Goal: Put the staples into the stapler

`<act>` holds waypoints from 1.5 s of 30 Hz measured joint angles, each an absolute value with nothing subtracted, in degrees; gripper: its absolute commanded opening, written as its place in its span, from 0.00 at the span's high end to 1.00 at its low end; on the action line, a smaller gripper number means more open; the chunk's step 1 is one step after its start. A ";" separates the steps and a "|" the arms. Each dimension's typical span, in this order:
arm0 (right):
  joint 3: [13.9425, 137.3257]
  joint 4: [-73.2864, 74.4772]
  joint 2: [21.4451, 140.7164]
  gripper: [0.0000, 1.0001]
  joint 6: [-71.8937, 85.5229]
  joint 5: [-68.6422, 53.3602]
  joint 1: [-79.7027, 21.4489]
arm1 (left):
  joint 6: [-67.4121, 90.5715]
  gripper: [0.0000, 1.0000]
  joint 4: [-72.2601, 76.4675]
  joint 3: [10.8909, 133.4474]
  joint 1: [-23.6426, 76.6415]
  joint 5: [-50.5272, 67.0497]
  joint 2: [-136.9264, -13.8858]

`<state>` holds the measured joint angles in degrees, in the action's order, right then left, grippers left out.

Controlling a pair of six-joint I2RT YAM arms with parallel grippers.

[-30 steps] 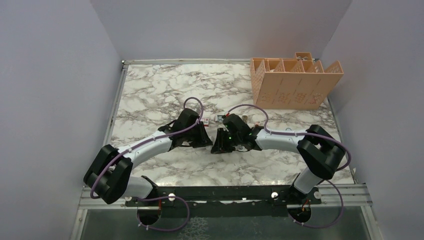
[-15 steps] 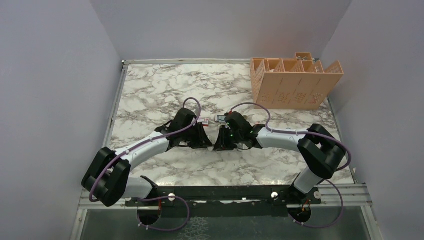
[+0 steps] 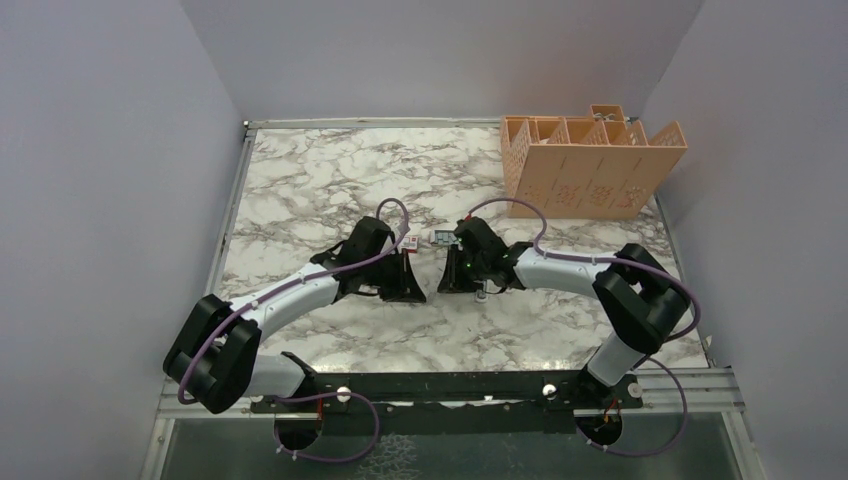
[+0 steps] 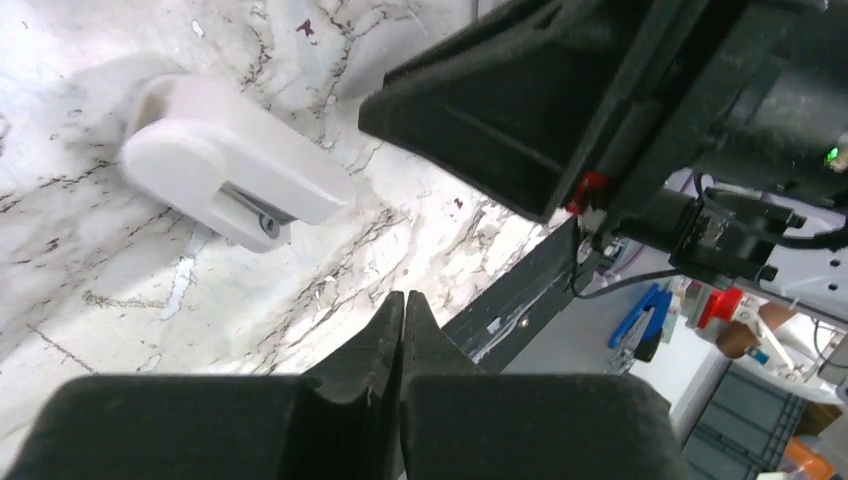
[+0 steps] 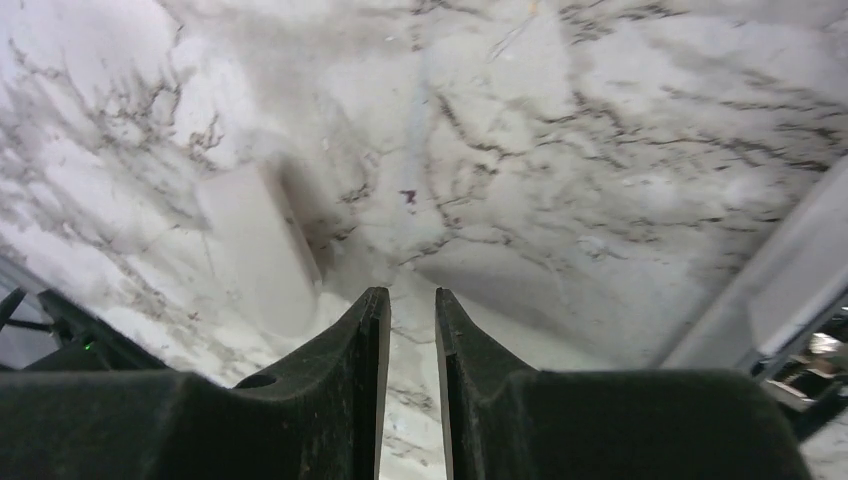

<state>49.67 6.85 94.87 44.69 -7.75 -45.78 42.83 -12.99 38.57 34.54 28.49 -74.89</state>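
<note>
L pincer (image 4: 402,300) shut tight, fingers pressed together, nothing between; over marble counter (image 4: 90,270), white stapler (image 4: 235,175) lying near, ahead-left of tips. R pincer (image 5: 408,296) at narrow slit, nothing seen in it, tips facing L pincer mid-counter. Staples (image 3: 440,238), tiny grey patch in top view, lie behind both pincers, beside red-white box (image 3: 411,241), held by neither. Orange organiser (image 3: 590,165) back right.

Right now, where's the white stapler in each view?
Top external: can't pick it out on the marble table.
Left wrist: stapler upper left, lying on the marble.
Right wrist: probably the pale block left of centre.
Shared landmark: the veined marble.
</note>
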 measured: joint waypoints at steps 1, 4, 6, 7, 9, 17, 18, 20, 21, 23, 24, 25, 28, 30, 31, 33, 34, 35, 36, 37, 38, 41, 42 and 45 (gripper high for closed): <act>49.74 7.11 95.00 0.72 44.47 -7.46 -45.60 | 42.76 1.00 -13.10 38.61 34.57 28.99 -74.89; 50.04 7.60 95.18 0.71 43.40 -6.87 -45.06 | 41.91 1.00 -13.58 38.96 34.57 29.52 -74.89; 50.24 7.42 95.15 0.70 42.44 -6.92 -45.06 | 41.54 1.00 -13.96 39.20 34.57 29.50 -74.89; 50.26 7.35 95.15 0.69 41.91 -7.01 -45.06 | 41.41 1.00 -14.20 39.35 34.57 29.36 -74.89; 50.26 7.35 95.04 0.64 40.58 -7.40 -45.06 | 41.21 0.91 -14.90 39.72 34.57 28.56 -74.89; 50.13 5.56 93.89 0.46 34.65 -13.98 -45.36 | 41.93 0.55 -20.36 40.38 34.30 14.06 -72.60; 50.17 5.58 93.89 0.44 33.56 -14.63 -45.67 | 42.33 0.54 -20.75 40.38 34.20 12.38 -71.94; 50.54 5.91 93.91 0.42 31.46 -15.09 -46.68 | 42.87 0.53 -21.19 40.16 34.00 9.28 -70.39; 51.11 6.37 93.97 0.41 30.44 -15.14 -47.35 | 43.51 0.52 -21.26 39.66 33.78 7.03 -69.25; 53.28 7.16 94.45 0.41 28.42 -15.11 -49.01 | 44.16 0.50 -21.58 38.74 33.56 4.62 -68.20; 54.54 7.38 94.87 0.41 27.68 -15.07 -49.76 | 44.66 0.49 -21.80 38.11 33.43 3.40 -67.79; 55.88 7.46 95.39 0.41 26.98 -14.87 -50.39 | 45.36 0.49 -22.11 37.30 33.30 1.96 -67.35; 59.29 7.75 97.25 0.41 25.34 -14.15 -51.79 | 46.54 0.48 -22.83 35.40 33.06 -0.34 -66.67; 60.95 8.32 98.72 0.42 24.40 -13.34 -52.47 | 47.18 0.48 -22.96 34.39 32.95 -1.39 -66.37; 61.54 8.88 99.31 0.43 24.08 -12.93 -52.62 | 47.42 0.48 -23.00 34.04 32.95 -1.78 -66.26; 63.05 10.31 100.95 0.45 23.33 -12.10 -53.23 | 47.70 0.48 -23.05 33.52 32.95 -2.26 -66.08; 63.77 10.72 101.84 0.47 22.94 -11.57 -53.41 | 47.79 0.48 -23.03 33.36 32.95 -2.42 -66.02; 64.36 11.22 102.63 0.50 22.61 -10.96 -53.58 | 47.83 0.48 -23.00 33.19 32.95 -2.48 -65.98; 64.77 11.88 103.31 0.54 22.39 -10.35 -53.82 | 47.86 0.48 -22.96 33.08 32.95 -2.52 -65.95; 65.01 12.49 103.79 0.59 22.26 -9.76 -54.11 | 47.94 0.48 -22.85 32.86 32.95 -2.52 -65.89; 65.19 13.15 104.14 0.66 22.17 -9.28 -54.43 | 47.99 0.48 -22.81 32.71 32.95 -2.55 -65.89; 65.21 14.15 104.62 0.77 22.50 -7.99 -55.13 | 48.05 0.48 -22.11 31.92 32.95 -2.48 -65.87; 65.21 14.26 104.62 0.78 22.76 -7.60 -55.20 | 48.05 0.48 -21.80 31.55 32.95 -2.46 -65.87; 65.25 14.44 104.57 0.79 24.60 -6.24 -55.18 | 48.05 0.41 -20.49 30.37 32.95 -1.98 -65.84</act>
<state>65.25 14.44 104.57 24.60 -6.24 -55.18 48.05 -20.49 30.37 32.95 -1.98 -65.84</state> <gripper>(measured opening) 0.312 0.525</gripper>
